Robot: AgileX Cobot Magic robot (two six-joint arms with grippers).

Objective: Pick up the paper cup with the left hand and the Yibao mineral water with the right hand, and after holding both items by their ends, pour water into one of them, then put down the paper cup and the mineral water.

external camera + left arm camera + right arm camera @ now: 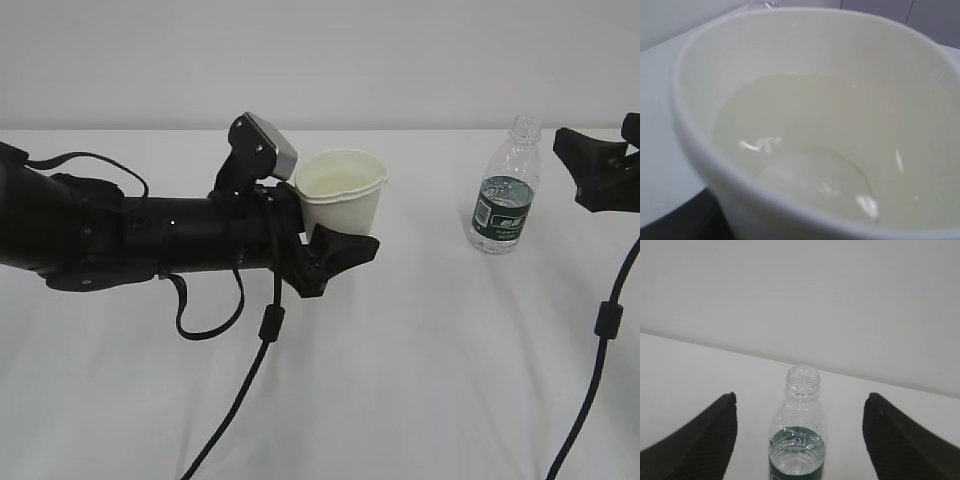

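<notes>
The white paper cup (343, 192) sits between the fingers of my left gripper (338, 238), which is shut on its lower part. The cup leans slightly and has water in the bottom. In the left wrist view the paper cup (805, 125) fills the frame, and its cream inside shows the water. The capless Yibao mineral water (505, 190) stands upright on the table, partly full, with a dark green label. My right gripper (587, 168) hangs open just right of it, not touching. In the right wrist view the bottle (799, 435) stands ahead of the right gripper (801, 405), centred between its spread fingers.
A white cloth covers the table (430, 360). Black cables (262, 335) trail from both arms toward the front edge. A plain wall (320, 60) rises behind the table.
</notes>
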